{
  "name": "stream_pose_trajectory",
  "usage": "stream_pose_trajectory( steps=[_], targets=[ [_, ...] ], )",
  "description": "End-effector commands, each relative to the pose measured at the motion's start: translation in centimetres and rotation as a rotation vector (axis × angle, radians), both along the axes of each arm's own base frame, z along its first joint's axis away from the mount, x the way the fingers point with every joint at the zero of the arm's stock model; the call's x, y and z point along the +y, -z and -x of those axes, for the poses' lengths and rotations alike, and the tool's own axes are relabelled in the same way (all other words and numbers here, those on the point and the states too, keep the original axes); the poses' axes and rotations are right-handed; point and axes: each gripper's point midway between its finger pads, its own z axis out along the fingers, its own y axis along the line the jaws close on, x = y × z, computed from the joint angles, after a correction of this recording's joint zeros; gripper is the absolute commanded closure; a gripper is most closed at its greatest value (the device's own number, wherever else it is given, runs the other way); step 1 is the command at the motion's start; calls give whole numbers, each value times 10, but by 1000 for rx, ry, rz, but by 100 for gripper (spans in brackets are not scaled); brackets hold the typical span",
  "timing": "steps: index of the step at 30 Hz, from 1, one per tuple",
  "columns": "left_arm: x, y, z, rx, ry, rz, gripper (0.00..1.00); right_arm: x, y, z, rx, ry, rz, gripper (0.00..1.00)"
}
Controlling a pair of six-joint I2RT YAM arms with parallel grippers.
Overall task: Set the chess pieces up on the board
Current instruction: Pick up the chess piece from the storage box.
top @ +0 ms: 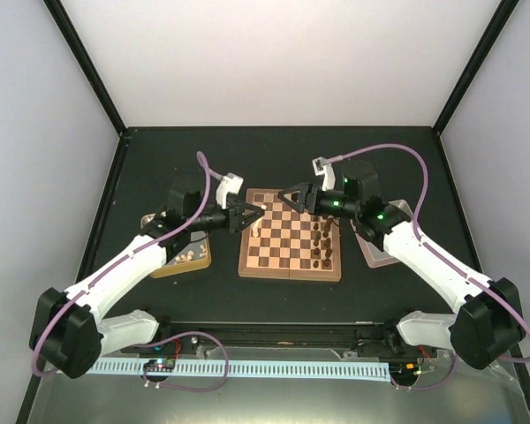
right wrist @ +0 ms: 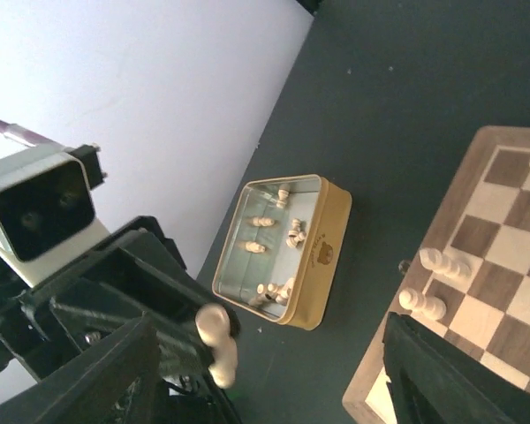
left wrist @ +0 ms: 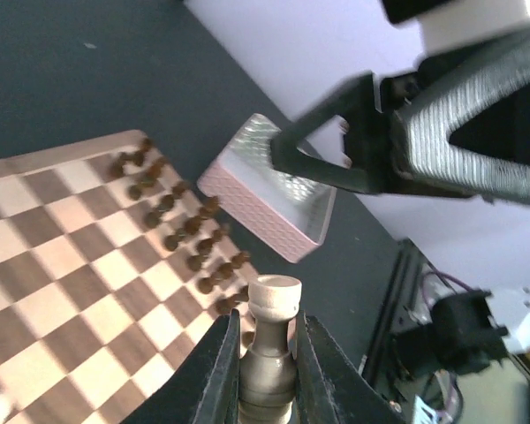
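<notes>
Fingers of my left gripper (left wrist: pixel 267 329) are pressed shut on a pale cream chess piece (left wrist: pixel 272 305). I have it clamped by its lower body, so its flat-topped head stands clear above my fingertips. From overhead I carry it over the far left part of the board (top: pixel 283 240), with its base well clear of the squares. My right gripper (top: pixel 284 200) hangs over the board's far edge, just beside my left one and pointing toward it, with its jaws spread wide and nothing between them. The board lies in the middle of the dark table (top: pixel 274 155), between my two arms. Dark brown pieces (top: pixel 321 240) stand in two rows along its right side. A few pale pieces on the board (right wrist: pixel 433 263) stand on squares near its left edge, two of them close together and one more farther along. Left of the board, apart from it, sits the gold-tan tin (right wrist: pixel 329 256), open on top, with several pale chessmen in the tin (right wrist: pixel 267 223) lying loose on its floor. On the right sits the pale pink tin (left wrist: pixel 274 190), near the dark rows and partly under my right arm.
</notes>
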Motion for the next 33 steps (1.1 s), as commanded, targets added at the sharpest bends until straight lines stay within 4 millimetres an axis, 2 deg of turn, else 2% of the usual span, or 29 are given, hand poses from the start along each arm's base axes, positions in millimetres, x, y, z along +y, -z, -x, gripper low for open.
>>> stream_pose_trajectory(
  steps=[1,4,11,18,25,27,30,33],
  targets=[
    [-29,-38,19,-179,211,85,86,10,-26,1,-1,-36,-65,34],
    [-36,-40,24,-198,256,92,86,12,-27,6,20,-61,-70,42],
    [-47,-37,25,-231,294,67,86,19,-15,17,102,-110,-49,49],
    [-49,-32,19,-283,283,18,87,28,-3,31,205,-162,-53,58],
    [-51,-28,16,-290,285,0,88,30,-1,36,291,-153,-119,75],
    [-51,-29,15,-295,281,0,88,30,1,37,305,-151,-124,75],
    [-51,-28,13,-292,274,-7,88,30,2,38,311,-148,-120,69],
    [-51,-27,13,-292,273,-7,88,28,1,39,308,-144,-116,76]
  ],
)
